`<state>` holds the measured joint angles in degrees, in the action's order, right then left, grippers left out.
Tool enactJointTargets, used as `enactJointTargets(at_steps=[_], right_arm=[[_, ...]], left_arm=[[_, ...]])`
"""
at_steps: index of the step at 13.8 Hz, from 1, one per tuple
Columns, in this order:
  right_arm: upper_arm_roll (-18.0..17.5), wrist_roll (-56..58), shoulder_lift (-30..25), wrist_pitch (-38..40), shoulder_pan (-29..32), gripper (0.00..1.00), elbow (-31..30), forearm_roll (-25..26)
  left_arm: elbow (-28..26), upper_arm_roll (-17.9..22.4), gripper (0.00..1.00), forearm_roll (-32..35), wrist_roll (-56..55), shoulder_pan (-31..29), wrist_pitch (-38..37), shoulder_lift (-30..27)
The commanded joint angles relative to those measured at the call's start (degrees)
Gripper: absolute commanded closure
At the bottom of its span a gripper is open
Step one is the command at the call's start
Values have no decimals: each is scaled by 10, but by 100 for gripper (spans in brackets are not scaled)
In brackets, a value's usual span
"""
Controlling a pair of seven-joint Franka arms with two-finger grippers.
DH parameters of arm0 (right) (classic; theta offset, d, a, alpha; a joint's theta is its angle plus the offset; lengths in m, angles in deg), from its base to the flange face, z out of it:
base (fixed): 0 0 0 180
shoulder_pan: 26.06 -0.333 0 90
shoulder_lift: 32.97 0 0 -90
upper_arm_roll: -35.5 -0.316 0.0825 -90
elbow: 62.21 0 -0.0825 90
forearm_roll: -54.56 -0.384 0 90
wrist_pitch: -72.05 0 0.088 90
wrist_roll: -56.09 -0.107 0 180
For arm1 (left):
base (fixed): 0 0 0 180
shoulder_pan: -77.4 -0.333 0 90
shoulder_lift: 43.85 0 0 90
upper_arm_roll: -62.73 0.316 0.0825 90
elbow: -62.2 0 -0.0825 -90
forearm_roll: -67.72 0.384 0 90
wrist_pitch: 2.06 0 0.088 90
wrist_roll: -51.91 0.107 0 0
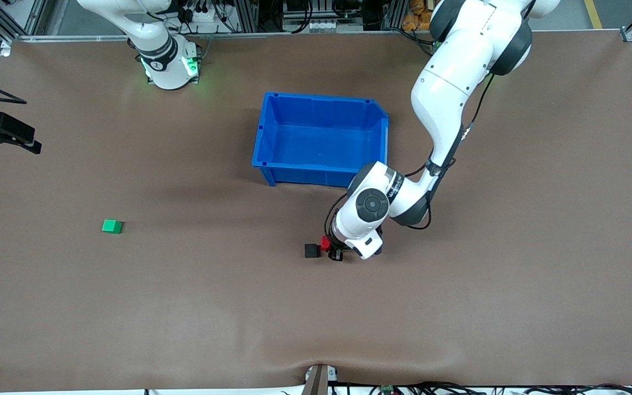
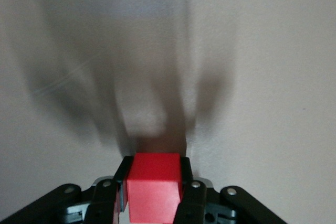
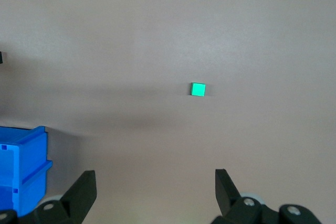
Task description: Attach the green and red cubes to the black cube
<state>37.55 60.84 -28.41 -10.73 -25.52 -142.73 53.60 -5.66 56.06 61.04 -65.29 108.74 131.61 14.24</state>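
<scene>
Right tool (image 3: 152, 192) hanging high over the tabletop (image 1: 212, 307) at the right arm's end, fingers (image 3: 227, 187) spread wide apart, gripping nothing, arm waiting. In the front view, showing only as a dark shape at the edge.

Green cube (image 1: 112, 226) sitting alone on the tabletop toward the right arm's end, well apart from the other 2 cubes and from the blue bin (image 1: 272, 142). Also showing in the right wrist view (image 3: 198, 89), resting flat, nothing touching it.

Blue bin standing mid-tabletop, farther from the front camera than all 3 cubes, upright, showing a bare blue floor. 1 corner of it peeking into the right wrist view (image 3: 23, 166).

Black cube (image 1: 311, 250) lying on the tabletop nearer the front camera than the bin, just beside the red cube (image 1: 325, 243), on its right-arm side. Appearing to touch it, contact hard to confirm.

Left tool (image 1: 333, 251) down low at the tabletop, between bin and front camera, clamped on the red cube. In the left wrist view, both fingers (image 2: 122, 182) pressing against the cube's 2 side faces (image 2: 154, 187), cube sitting square between them. Black cube not showing in that view, only blurred shadow on the tabletop past the red cube.

Left arm reaching in from its base, wrist bent down over the 2 cubes.
</scene>
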Motion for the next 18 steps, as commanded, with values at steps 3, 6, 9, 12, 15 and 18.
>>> enactJointTargets(at_steps=[3, 6, 9, 12, 15, 18], right_arm=[[-3, -6, -2, -1, 2, 0, 1, -7], [-3, -7, -2, -1, 3, 0, 1, -7], [-3, -4, 7, -4, 2, 0, 1, -7], [-4, -4, 68, -22, -7, 0, 2, 17], [-3, -5, 90, -22, 8, 0, -1, 25], [-2, -7, 121, -20, 19, 0, -1, 26]], left_arm=[[41, 10, 100, -10, -2, 6, -10, 23], [62, 10, 100, -10, -3, 6, -9, 40], [66, 10, 100, -10, -2, 6, -5, 42], [71, 10, 100, -10, -2, 7, -3, 49], [77, 11, 100, -10, -2, 6, 0, 51], [72, 18, 100, -6, 0, 7, -1, 47]])
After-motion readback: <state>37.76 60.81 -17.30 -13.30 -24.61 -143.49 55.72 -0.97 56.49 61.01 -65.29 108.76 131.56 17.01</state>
